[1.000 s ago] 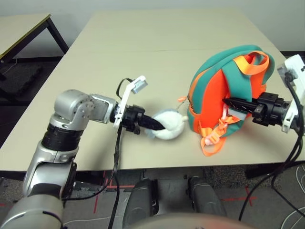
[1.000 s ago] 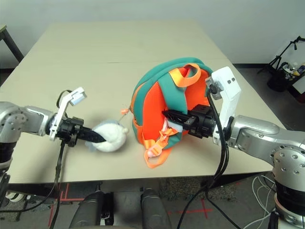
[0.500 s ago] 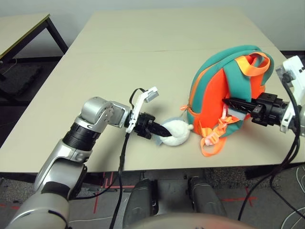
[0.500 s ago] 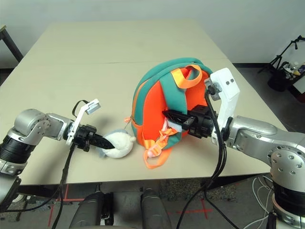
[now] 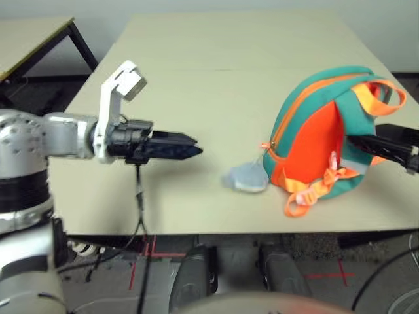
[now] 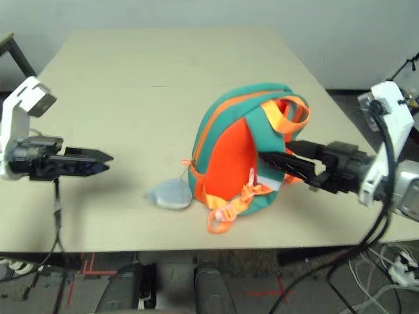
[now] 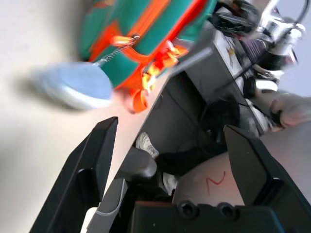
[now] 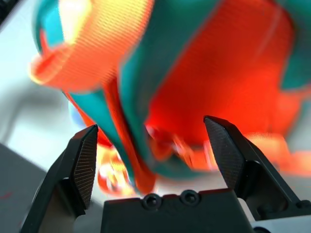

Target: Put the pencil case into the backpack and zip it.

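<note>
The teal backpack (image 5: 308,124) with its orange panel (image 6: 232,157) and straps stands near the table's front edge, leaning to the right. Its grey plush shark charm (image 5: 245,178) lies on the table at its left foot. My left gripper (image 5: 196,152) hovers well left of the charm, open and empty; its wrist view shows the fingers (image 7: 95,155) far apart, with the charm (image 7: 73,87) ahead. My right gripper (image 6: 263,157) is open at the backpack's strap side, its fingers (image 8: 226,145) spread before the orange fabric (image 8: 218,63). The pencil case is out of view.
The beige table (image 5: 216,72) stretches far behind the backpack. A second table (image 5: 29,33) stands at the back left. A black cable (image 5: 139,203) hangs from my left wrist over the front edge.
My left gripper has let go of the shark charm, opened, and drawn back to the left. The right gripper has opened too. The backpack now leans right and the charm lies flat.
</note>
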Controlling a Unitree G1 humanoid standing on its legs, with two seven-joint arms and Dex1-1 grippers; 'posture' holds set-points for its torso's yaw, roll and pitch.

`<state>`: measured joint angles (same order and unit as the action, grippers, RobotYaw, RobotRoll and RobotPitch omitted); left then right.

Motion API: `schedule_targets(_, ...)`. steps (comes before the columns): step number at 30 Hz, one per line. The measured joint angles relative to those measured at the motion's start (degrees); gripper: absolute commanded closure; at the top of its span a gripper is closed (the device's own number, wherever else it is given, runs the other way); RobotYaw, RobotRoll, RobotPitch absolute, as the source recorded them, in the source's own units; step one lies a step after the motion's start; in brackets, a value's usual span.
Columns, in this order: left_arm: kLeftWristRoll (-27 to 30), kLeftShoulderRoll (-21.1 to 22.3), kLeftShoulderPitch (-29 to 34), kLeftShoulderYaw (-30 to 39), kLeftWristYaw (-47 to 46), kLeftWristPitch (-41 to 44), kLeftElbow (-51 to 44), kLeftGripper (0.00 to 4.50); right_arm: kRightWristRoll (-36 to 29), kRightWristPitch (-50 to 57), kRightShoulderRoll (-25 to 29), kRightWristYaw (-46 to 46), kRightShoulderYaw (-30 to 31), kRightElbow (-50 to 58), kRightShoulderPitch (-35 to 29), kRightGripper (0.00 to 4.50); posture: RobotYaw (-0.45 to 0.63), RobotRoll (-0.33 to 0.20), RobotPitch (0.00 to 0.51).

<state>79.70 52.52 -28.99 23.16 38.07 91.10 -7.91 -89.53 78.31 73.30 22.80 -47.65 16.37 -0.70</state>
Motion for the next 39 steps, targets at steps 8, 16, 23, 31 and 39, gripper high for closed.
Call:
schedule_targets(8, -18.5, -8.8, 3.4, 8.8, -24.4, -17.9, 6.4, 0.03, 21.1, -9.7, 1.4, 5.2, 1.8, -11.4, 2.4, 0.04, -0.03, 0.0, 0.045)
schedule_targets(16, -42.6, -14.4, 4.0, 1.0, -22.7, -51.6, 17.8, 0.03, 44.0, -32.1, -11.9, 3.8, 19.3, -24.4, 17.0, 0.04, -0.01, 0.0, 0.027)
schedule_targets(23, -53.4, -19.8, 0.6, -4.2, -21.4, -67.5, 28.5, 0.03, 54.0, -44.0, -21.5, 4.5, 24.1, -36.1, 25.5, 0.04, -0.01, 0.0, 0.02)
schedule_targets(31, -61.0, -23.6, -2.0, -6.5, -21.5, -80.2, 38.0, 0.03, 62.4, -62.2, -26.7, 4.8, 24.1, -56.0, 32.3, 0.04, -0.04, 0.0, 0.044)
schedule_targets(39, -64.4, -24.6, -0.9, -6.6, -22.3, -87.3, 41.7, 0.03, 65.6, -75.5, -29.3, 9.4, 24.1, -67.1, 33.6, 0.04, -0.05, 0.0, 0.04)
